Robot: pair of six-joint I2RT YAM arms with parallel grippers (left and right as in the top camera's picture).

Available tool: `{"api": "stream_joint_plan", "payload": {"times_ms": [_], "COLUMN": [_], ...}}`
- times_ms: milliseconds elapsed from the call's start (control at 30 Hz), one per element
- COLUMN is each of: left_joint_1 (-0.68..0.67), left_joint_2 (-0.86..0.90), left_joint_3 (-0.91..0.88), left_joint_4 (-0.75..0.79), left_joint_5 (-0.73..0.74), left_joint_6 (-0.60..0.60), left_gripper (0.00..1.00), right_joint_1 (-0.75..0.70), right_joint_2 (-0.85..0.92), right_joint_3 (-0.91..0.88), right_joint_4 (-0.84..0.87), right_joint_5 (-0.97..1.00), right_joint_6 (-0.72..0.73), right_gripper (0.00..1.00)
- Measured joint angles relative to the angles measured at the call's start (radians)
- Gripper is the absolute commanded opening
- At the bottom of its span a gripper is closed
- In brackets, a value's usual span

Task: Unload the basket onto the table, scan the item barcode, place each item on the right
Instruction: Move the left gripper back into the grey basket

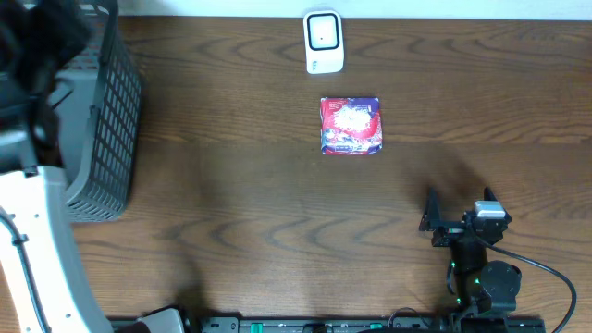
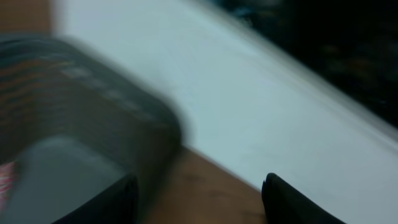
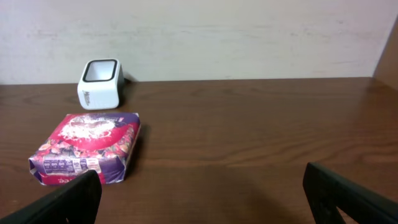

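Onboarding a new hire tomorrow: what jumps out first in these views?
The red and purple packet lying alone in the middle of the table, with the white scanner just beyond it at the far edge. Then the grey mesh basket at the left end.

The item (image 3: 87, 148) is a flat, square packet, red and purple with a white splash graphic. It lies face up on the worktop (image 1: 231, 185), centre-right, with fine print on its near edge (too small to read). The scanner (image 1: 324, 42) is a white upright block with a dark-framed window, standing at the far edge, apart from the packet.
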Motion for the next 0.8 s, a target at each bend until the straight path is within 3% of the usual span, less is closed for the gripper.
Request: {"api": "stream_joint_plan", "payload": {"times_ms": [300, 367, 700, 800], "left_joint_1": [0.241, 0.269, 0.317, 0.317], "left_joint_2": [0.073, 0.088, 0.233, 0.286], "left_joint_3": [0.0, 0.0, 0.0, 0.0], "left_joint_4": [-0.214, -0.247, -0.343, -0.382], "left_joint_5": [-0.182, -0.199, -0.23, -0.244], "left_joint_6": [0.047, 0.061, 0.093, 0.093], "left_gripper": [0.77, 0.84, 1.0, 1.0], "right_joint_1": [0.0, 0.0, 0.0, 0.0], "right_joint_2": [0.0, 0.0, 0.0, 0.0], "right_joint_3": [0.0, 0.0, 0.0, 0.0], "right_joint_4": [0.0, 0.0, 0.0, 0.0], "right_joint_5": [0.0, 0.0, 0.0, 0.0], "right_joint_6": [0.0, 0.0, 0.0, 0.0], "right_gripper": [0.99, 0.99, 0.99, 0.99]}}
